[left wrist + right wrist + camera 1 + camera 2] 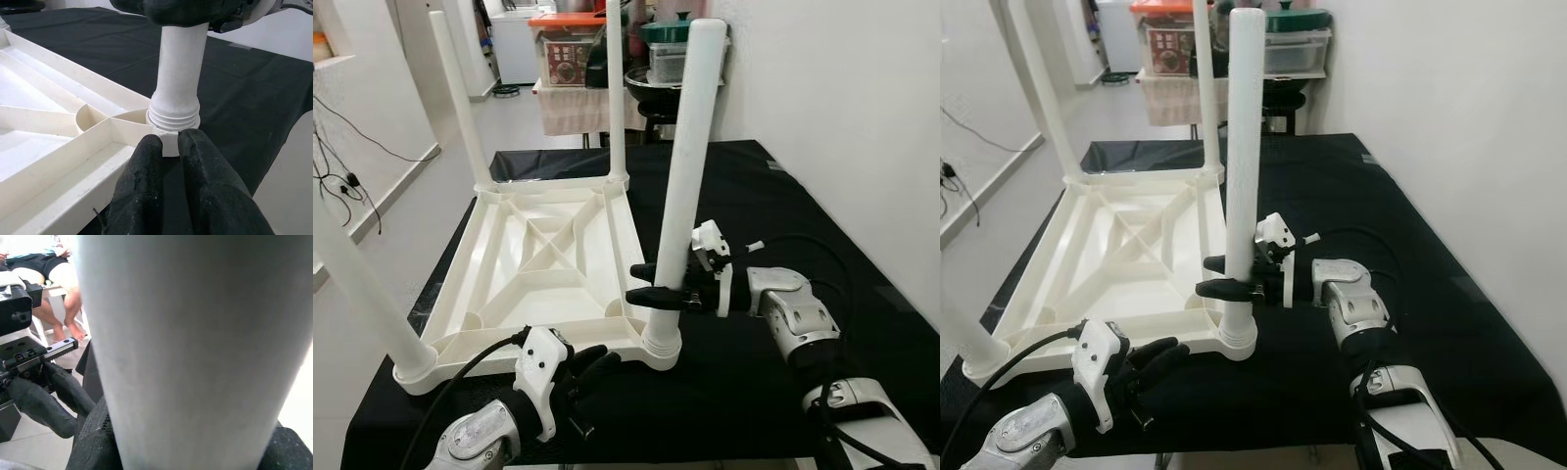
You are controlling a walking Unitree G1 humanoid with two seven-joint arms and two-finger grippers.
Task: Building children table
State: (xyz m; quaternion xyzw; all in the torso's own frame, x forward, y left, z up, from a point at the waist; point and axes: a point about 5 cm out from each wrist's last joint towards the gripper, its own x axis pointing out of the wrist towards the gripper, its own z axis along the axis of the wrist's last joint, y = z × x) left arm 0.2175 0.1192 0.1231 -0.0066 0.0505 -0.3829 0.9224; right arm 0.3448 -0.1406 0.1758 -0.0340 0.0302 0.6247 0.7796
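Table leg [683, 186] in right tool [658, 284]; a person's legs [58, 308] behind.

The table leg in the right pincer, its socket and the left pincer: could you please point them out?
Leg [683, 186], left eye view, mid shaft.
Socket [174, 116], left wrist view, threaded collar.
Left pincer [169, 147], left wrist view, between fingertips.
Right pincer [648, 284], left eye view, between fingertips.

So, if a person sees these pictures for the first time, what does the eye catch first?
First, the white plastic table lying upside down on the black cloth, its legs pointing up. Next, the right gripper clamped around the near leg just above its socket. The left gripper, fingers together, sits at the table's near corner beside that socket.
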